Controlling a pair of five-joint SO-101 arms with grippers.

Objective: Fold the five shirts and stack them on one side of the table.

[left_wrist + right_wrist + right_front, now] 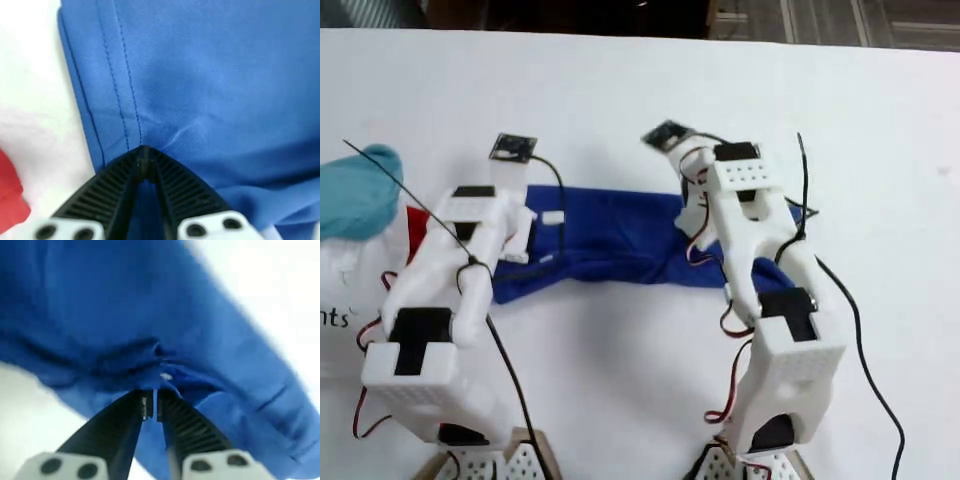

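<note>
A white tabletop (620, 90) fills most of the high view, bare and smooth across its upper half and lower middle. Its far edge runs along the top of the frame. Beyond that edge lies a dark strip (570, 15), with a grey slatted surface (370, 12) at the upper left and brownish floor (800, 20) crossed by pale lines at the upper right. The same white tabletop shows in the left wrist view (30, 75) and right wrist view (280, 280).

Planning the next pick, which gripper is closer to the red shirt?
Left. The left gripper holds the blue shirt by the edge beside the red shirt; the right gripper holds its middle part.
</note>
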